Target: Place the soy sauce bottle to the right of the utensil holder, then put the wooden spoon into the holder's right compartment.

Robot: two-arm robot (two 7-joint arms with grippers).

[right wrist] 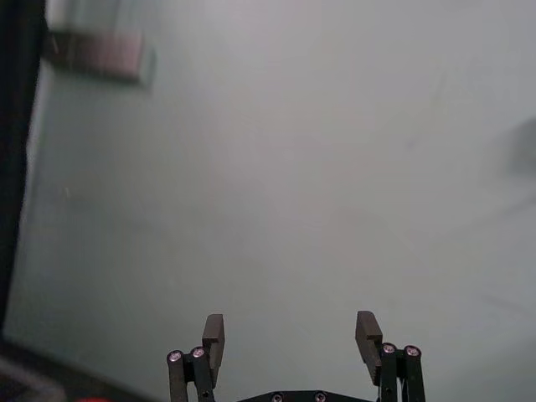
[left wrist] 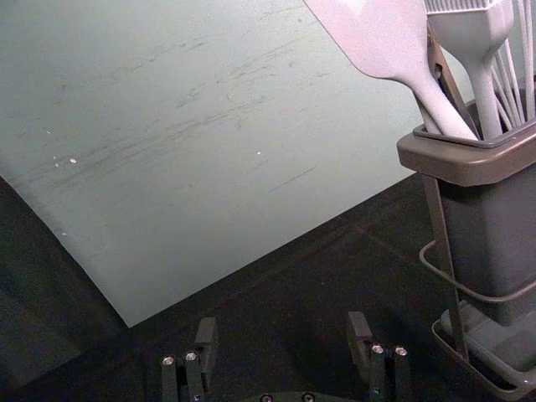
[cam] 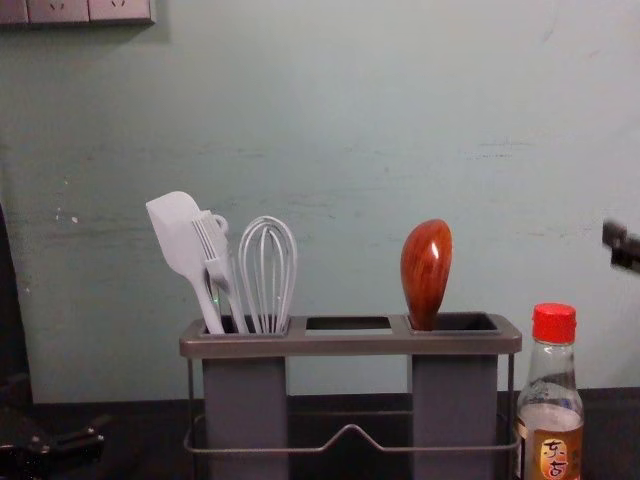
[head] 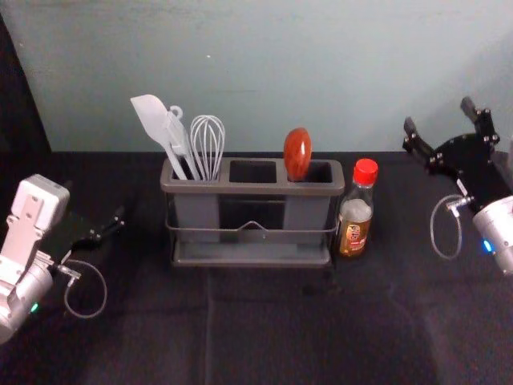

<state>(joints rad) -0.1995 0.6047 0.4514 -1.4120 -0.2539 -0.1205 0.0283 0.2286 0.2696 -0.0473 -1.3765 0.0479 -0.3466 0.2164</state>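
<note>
The utensil holder (head: pixel 252 188) stands mid-table. Its right compartment holds the wooden spoon (head: pixel 297 154), bowl up; in the chest view the spoon (cam: pixel 427 272) stands nearly upright. Just right of the holder is the upright soy sauce bottle (head: pixel 356 210) with its red cap. My right gripper (head: pixel 440 120) is raised to the right of the bottle, open and empty; the right wrist view shows the gripper (right wrist: pixel 291 339) against the wall. At the left, apart from the holder, is my left gripper (head: pixel 120 220); in its wrist view the gripper (left wrist: pixel 283 337) is open with nothing between its fingers.
The holder's left compartment carries a white spatula (head: pixel 152 120), a brush (cam: pixel 215 255) and a whisk (head: pixel 208 146). Behind the dark-covered table (head: pixel 264 329) rises a pale wall (head: pixel 264 72). Wall sockets (cam: pixel 75 10) are at the chest view's upper left.
</note>
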